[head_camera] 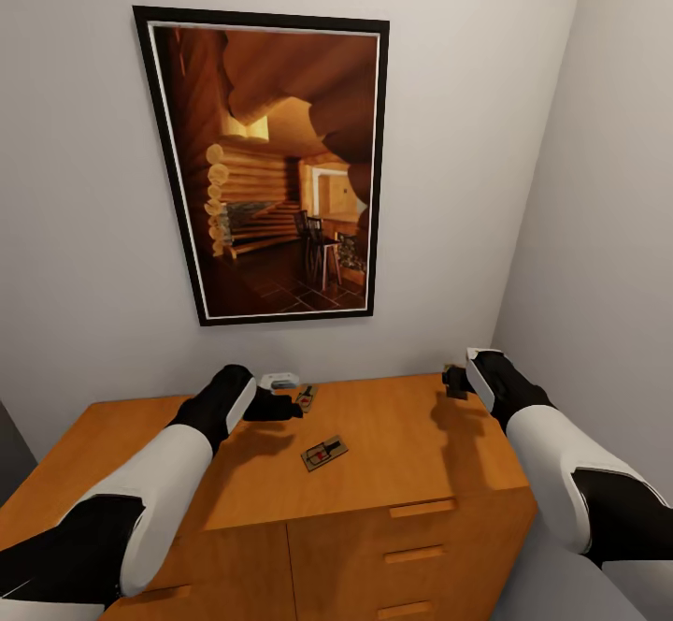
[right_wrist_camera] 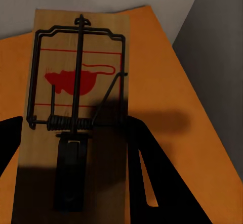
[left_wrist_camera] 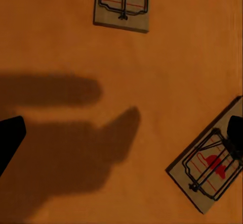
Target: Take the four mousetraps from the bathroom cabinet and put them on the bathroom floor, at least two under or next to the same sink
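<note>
The orange-brown cabinet [head_camera: 421, 453] stands against the wall below me. Two mousetraps lie on its flat top: one [head_camera: 324, 453] out in the middle and one [head_camera: 306, 398] nearer the wall. Both appear in the left wrist view, the second [left_wrist_camera: 121, 4] apart from the fingers and the first [left_wrist_camera: 210, 171] partly under one fingertip [left_wrist_camera: 235, 133]. My left gripper [head_camera: 280, 406] hovers open over the top, nothing between its fingers. My right gripper [head_camera: 455, 381] is raised over the cabinet's right rear corner, shut on a third mousetrap [right_wrist_camera: 76, 97] with a red mouse print.
A large black-framed picture [head_camera: 271, 163] of a log cabin interior hangs on the wall above the cabinet. The small white thing near the wall is part of the left gripper. A grey side wall [head_camera: 608, 228] closes in on the right.
</note>
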Controlling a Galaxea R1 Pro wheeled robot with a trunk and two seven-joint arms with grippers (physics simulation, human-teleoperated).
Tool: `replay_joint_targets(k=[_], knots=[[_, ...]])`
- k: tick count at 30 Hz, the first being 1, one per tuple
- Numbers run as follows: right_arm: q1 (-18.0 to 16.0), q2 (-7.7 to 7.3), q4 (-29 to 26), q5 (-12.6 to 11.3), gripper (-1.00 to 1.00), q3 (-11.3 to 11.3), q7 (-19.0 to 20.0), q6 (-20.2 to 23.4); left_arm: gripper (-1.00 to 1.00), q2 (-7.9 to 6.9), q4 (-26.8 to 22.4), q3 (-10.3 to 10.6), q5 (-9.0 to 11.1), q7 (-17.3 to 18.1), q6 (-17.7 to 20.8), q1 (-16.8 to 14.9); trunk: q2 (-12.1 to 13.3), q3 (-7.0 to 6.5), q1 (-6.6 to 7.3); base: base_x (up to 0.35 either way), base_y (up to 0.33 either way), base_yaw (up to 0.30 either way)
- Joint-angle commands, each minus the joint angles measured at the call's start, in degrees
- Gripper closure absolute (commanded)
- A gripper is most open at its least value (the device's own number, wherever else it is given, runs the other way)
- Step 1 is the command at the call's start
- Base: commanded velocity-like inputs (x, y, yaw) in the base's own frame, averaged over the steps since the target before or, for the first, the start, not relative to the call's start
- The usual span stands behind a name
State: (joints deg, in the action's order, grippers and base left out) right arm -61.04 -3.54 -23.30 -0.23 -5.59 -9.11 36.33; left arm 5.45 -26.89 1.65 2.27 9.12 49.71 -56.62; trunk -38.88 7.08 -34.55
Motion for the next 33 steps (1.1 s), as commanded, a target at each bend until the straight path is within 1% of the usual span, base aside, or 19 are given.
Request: replay_joint_targets(k=[1,3,8,10,13,20,33], knots=[[0.0,0.03,-0.1,-0.2,1.00,-0.2,-0.2,0.2,-1.00,0.30,0.0,0.2,0.1,0.0,0.2,0.0,-0.1,0.10,-0.02,0.000,0.000,0.000],[0.0,0.05,-0.1,-0.3,1.00,-0.2,-0.2,0.2,-1.00,1.86,0.0,0.2,0.1,0.1,0.2,0.0,-0.1,0.10,-0.02,0.000,0.000,0.000],[0.0,0.06,-0.1,-0.3,1.00,-0.2,-0.2,0.2,-1.00,3.78,0.0,0.3,0.2,0.1,0.2,0.0,-0.1,0.10,-0.02,0.000,0.000,0.000],[0.0,0.04,-0.1,-0.3,1.00,-0.2,-0.2,0.2,-1.00,4.20,0.0,0.3,0.4,0.1,0.3,0.0,-0.1,0.10,-0.02,0.000,0.000,0.000],[0.0,0.03,-0.1,-0.2,1.00,-0.1,-0.2,0.2,-1.00,4.54,0.1,0.3,0.5,0.1,0.3,0.0,-0.1,0.10,-0.02,0.000,0.000,0.000],[0.0,0.02,0.0,-0.3,1.00,-0.1,-0.2,0.2,-1.00,4.54,1.7,0.4,0.7,0.0,0.3,0.0,-0.1,0.10,-0.02,0.000,0.000,0.000],[0.0,-0.02,-0.1,-0.2,1.00,-0.1,-0.1,0.2,-1.00,4.54,2.3,0.5,0.4,-0.7,0.2,0.0,-0.1,0.10,-0.02,0.000,0.000,0.000]])
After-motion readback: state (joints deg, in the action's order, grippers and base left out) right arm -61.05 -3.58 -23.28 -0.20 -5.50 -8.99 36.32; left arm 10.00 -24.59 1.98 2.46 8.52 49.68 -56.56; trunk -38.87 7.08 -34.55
